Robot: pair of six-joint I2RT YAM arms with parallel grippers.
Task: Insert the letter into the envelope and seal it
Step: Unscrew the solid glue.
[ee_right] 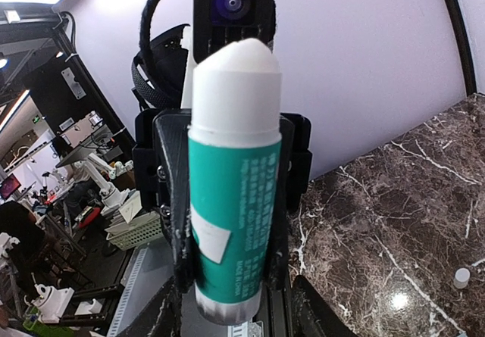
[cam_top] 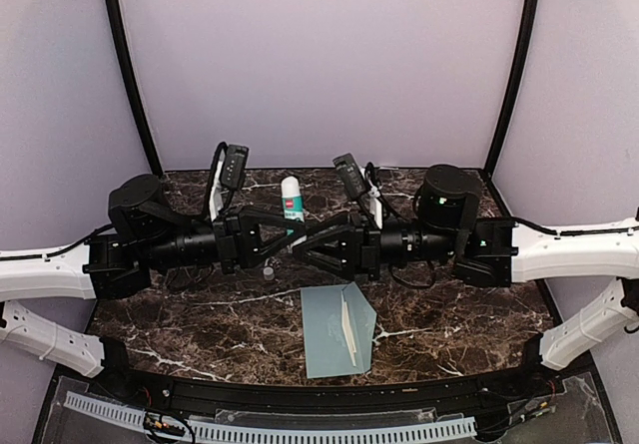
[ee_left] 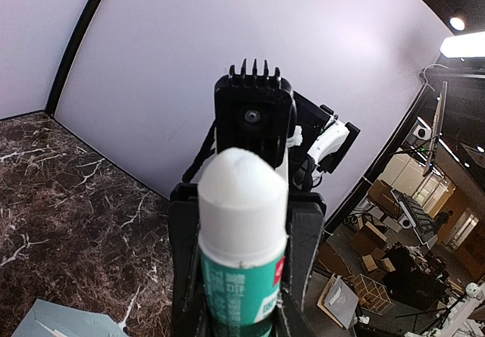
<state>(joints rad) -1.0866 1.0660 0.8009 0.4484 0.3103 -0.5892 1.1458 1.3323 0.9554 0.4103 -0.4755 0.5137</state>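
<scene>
The pale grey-teal envelope [cam_top: 329,336] lies flat at the table's near middle, its pointed flap open to the right and a thin white strip showing; a corner of the envelope [ee_left: 68,323] shows low in the left wrist view. The letter is hidden. My left gripper [cam_top: 285,236] [ee_left: 244,201] is shut on a white-and-green glue stick [cam_top: 292,205] [ee_left: 242,231] [ee_right: 233,201], held upright above the table's middle. My right gripper [cam_top: 306,254] [ee_right: 235,316] faces it from the right, its fingers apart on either side of the stick's lower end.
A small white cap-like piece [cam_top: 268,274] [ee_right: 459,278] lies on the dark marble table [cam_top: 449,314], just left of the envelope's far edge. Both arms stretch across the middle and meet there. Pale walls close the back and sides.
</scene>
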